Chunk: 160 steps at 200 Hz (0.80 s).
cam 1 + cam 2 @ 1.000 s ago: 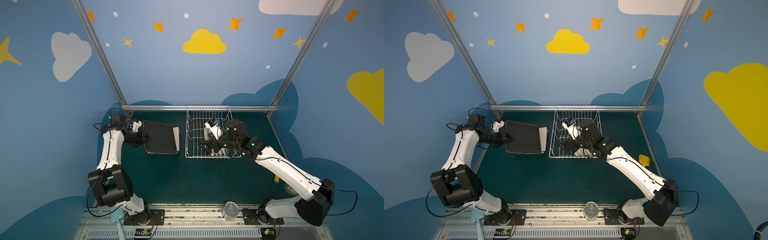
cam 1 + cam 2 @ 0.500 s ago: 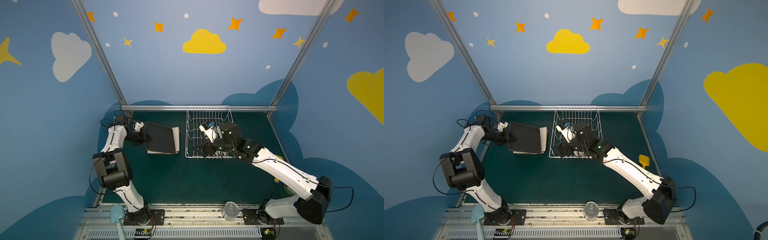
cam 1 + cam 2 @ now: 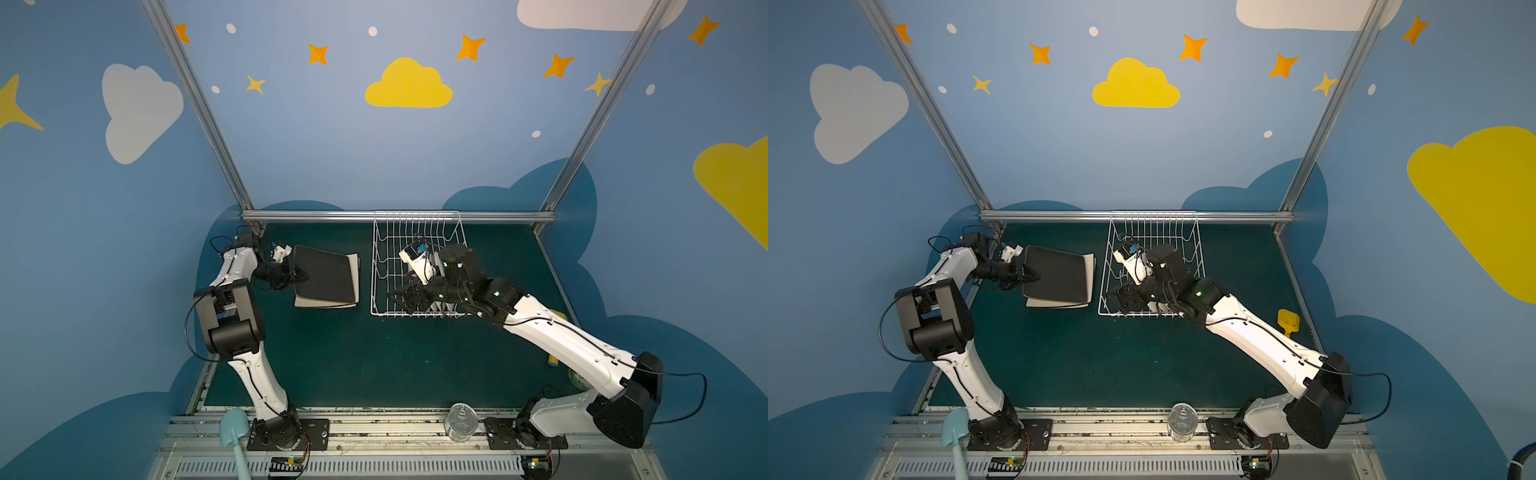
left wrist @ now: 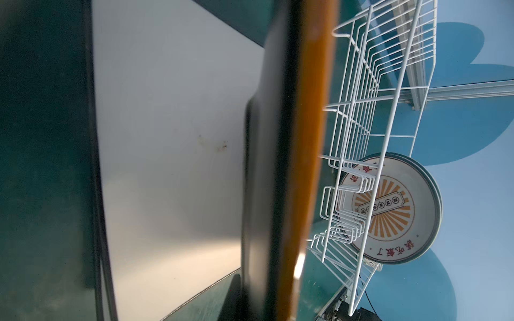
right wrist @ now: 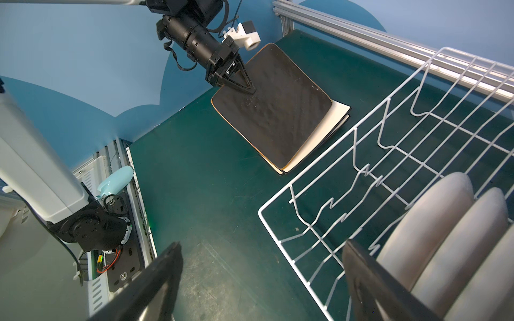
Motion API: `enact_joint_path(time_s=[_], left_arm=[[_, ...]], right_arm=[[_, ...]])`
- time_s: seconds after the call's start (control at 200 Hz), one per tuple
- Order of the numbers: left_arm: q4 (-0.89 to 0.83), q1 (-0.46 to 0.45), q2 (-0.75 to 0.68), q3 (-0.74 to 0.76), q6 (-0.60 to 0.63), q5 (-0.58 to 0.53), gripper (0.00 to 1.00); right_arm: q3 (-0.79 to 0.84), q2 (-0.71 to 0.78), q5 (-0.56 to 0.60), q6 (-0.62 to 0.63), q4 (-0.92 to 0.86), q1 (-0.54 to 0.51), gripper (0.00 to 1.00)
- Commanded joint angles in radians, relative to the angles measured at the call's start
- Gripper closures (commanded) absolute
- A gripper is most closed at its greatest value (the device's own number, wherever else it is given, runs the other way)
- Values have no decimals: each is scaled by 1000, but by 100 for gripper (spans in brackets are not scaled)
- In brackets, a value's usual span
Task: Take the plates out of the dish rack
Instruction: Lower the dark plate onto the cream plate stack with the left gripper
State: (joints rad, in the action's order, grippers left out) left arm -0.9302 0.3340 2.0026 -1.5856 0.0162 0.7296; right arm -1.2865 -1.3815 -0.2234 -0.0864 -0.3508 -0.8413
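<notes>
The left claw (image 5: 247, 87) pinches the black square plate (image 5: 278, 119), the right claw (image 5: 260, 247) gapes empty, and only the left wrist view shows the orange sunburst on the round white plate (image 4: 417, 216).

Bench (image 3: 374, 365) bare from 5 thru 6 to 9 o'clock: wide room for either arm. Obstacles mostly at back: plate stack (image 3: 324, 304) at 10, rack (image 3: 415, 237) at 12–1, only a narrow strip of bench btwn them. L end effector (image 3: 301, 276), clamped on black plate (image 3: 328, 272), blocks stack's 9 o'clock edge. R end effector (image 5: 261, 280), jaws wide, straddles rack's 7 o'clock corner. Round plates (image 5: 434, 222) in rack's near end, just beside one finger. Rack's far half: prongs only. Can (image 3: 459, 422) at 6 and scoop (image 3: 235, 428) at 7, on front rail.
</notes>
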Motion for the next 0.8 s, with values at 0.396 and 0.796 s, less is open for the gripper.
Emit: enact_joint_path(time_s=[0.396, 0.796], left_arm=[[-61, 4, 126, -148, 45, 72, 97], [-124, 5, 215, -233, 49, -2, 90]], right_arm=[[-26, -25, 3, 19, -17, -5, 11], [-33, -37, 1, 24, -33, -6, 11]])
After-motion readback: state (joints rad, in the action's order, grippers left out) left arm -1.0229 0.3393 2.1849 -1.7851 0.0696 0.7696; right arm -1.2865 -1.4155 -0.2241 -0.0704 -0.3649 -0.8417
